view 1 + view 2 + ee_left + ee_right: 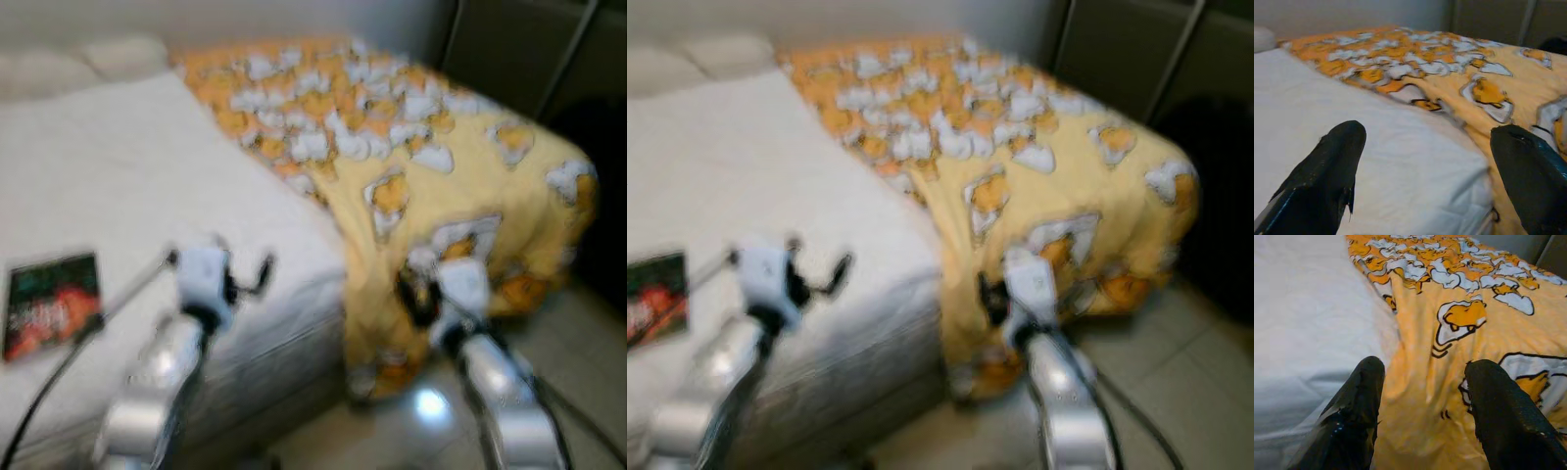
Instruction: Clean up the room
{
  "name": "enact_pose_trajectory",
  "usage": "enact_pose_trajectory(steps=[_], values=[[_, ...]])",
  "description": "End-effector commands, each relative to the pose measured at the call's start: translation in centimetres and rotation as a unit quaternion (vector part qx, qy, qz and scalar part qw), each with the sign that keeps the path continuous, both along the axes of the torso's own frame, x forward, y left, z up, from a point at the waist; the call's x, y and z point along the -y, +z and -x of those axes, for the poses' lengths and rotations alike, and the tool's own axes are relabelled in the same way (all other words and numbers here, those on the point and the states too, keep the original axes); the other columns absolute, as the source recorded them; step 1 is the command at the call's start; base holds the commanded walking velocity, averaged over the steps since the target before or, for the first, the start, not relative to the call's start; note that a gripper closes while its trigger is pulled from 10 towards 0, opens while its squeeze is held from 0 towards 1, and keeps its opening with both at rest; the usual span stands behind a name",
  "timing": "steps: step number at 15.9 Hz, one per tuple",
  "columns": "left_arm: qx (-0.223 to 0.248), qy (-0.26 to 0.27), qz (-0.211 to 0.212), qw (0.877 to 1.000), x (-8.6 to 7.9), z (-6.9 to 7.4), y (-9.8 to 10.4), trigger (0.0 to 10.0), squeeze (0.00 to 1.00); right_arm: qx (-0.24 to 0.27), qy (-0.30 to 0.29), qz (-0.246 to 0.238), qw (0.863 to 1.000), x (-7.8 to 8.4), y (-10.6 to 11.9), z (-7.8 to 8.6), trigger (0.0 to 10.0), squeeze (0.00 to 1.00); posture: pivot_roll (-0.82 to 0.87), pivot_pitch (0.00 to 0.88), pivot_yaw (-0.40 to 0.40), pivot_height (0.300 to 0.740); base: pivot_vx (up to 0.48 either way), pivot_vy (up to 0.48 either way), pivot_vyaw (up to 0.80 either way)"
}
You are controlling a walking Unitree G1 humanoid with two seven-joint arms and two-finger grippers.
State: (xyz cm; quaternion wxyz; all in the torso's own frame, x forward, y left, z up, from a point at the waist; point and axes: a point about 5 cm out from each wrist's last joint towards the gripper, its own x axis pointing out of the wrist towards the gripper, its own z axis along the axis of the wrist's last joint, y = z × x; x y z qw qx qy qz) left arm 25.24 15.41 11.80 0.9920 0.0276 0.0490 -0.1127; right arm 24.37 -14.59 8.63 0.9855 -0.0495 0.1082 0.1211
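A yellow blanket (pixel 441 137) printed with white and orange cartoon figures lies spread over the right half of the bed and hangs down its foot end. White sheet (pixel 127 166) covers the bed's left half. My left gripper (pixel 220 259) is open, held just above the corner of the white mattress (pixel 1400 161). My right gripper (pixel 431 284) is open too. It hovers close over the blanket (pixel 1425 333) where the cloth drapes over the bed's edge, with nothing between its fingers (pixel 1361 396). The head views are blurred.
A dark red and green book (pixel 51 302) lies on the sheet at the near left. Pillows (pixel 78 59) sit at the head of the bed. A dark cabinet (pixel 529 49) stands at the back right. Shiny tiled floor (pixel 411 421) lies beside the bed.
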Motion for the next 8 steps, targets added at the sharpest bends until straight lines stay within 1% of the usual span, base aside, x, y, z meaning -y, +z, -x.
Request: enact_pose_trajectory(steps=[1,4,5,6,7,8], values=[[0.005,-0.002,0.002,1.0,0.5,-0.2,0.2,10.0,0.0,0.008,-0.017,0.012,1.0,1.2,0.6,-0.5,10.0,0.0,-0.04,0.0,0.016,0.74,0.0,-0.48,0.8],[0.008,0.001,0.002,1.0,0.7,-0.4,0.2,10.0,0.0,0.011,-0.018,0.028,0.999,1.8,0.8,-1.0,10.0,0.0,-0.03,0.0,0.007,0.74,0.0,-0.48,0.65],[0.011,0.002,-0.002,1.0,0.9,-0.5,0.3,10.0,0.0,0.01,-0.024,0.036,0.999,2.1,0.8,-1.2,10.0,0.0,-0.03,0.0,-0.001,0.74,0.0,-0.48,0.0],[0.005,0.009,-0.007,1.0,0.7,-0.5,0.1,10.0,0.0,0.024,-0.051,0.052,0.997,2.7,0.9,-1.7,10.0,0.0,-0.02,0.0,-0.004,0.74,0.0,0.0,0.0],[0.005,0.013,-0.009,1.0,0.4,-0.4,0.0,10.0,0.0,0.019,-0.061,0.081,0.995,3.2,0.8,-1.8,10.0,0.0,-0.02,0.0,-0.014,0.74,0.0,0.0,0.0],[0.006,0.019,-0.017,1.0,0.2,-0.2,0.0,10.0,0.0,0.01,-0.062,0.058,0.996,3.3,0.7,-1.6,10.0,0.0,-0.01,0.0,-0.017,0.74,0.0,0.0,0.0]])
